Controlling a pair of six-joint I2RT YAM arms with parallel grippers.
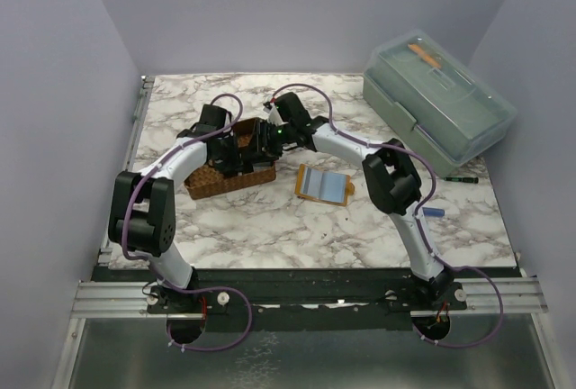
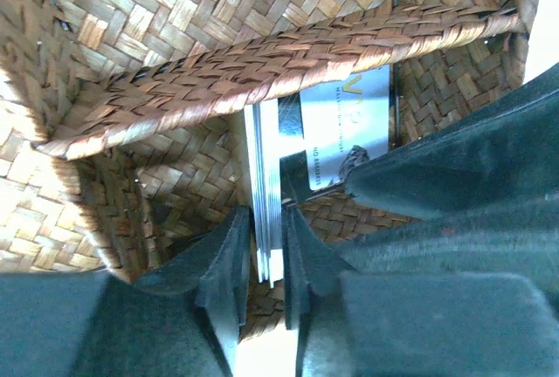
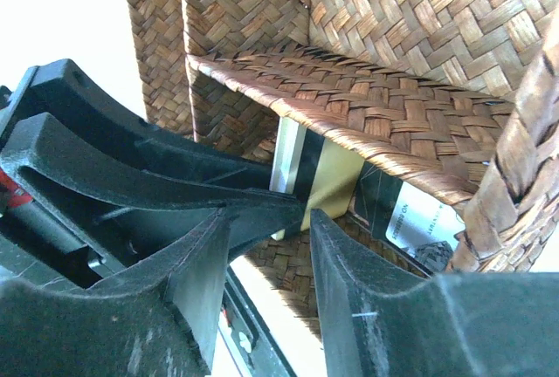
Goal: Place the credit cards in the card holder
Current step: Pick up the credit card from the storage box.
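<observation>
Top external view: at left-centre of the marble-patterned worktop (image 1: 270, 227) stands a brown woven basket (image 1: 211, 186). Both arms reach into it from either side, and their wrists crowd over it and hide its contents from above. To the right of the basket and apart from it, the card holder (image 1: 300, 186) lies open and flat. Its orange-tan leather shows at the edges, and a pale blue card (image 1: 326, 184) covers its face. Further right, a small blue piece (image 1: 434, 212) lies beside the right arm. A translucent grey-green lidded box (image 1: 441, 101) occupies the far right corner.

Left wrist view: the left gripper (image 2: 266, 263) has its jaws clenched on a stack of credit cards (image 2: 266, 176). The cards are thin and pale and stand on edge in a basket compartment, just under the plaited divider (image 2: 262, 71). A white printed card (image 2: 349, 119) leans just right of the stack. The dark body of the other arm presses in from the right.

Right wrist view: the right gripper (image 3: 266, 255) has its jaws parted, with nothing held between them. A gold-and-black card (image 3: 327, 176) stands upright just beyond the fingertips, below the divider. The left arm's black housing blocks the left side.
</observation>
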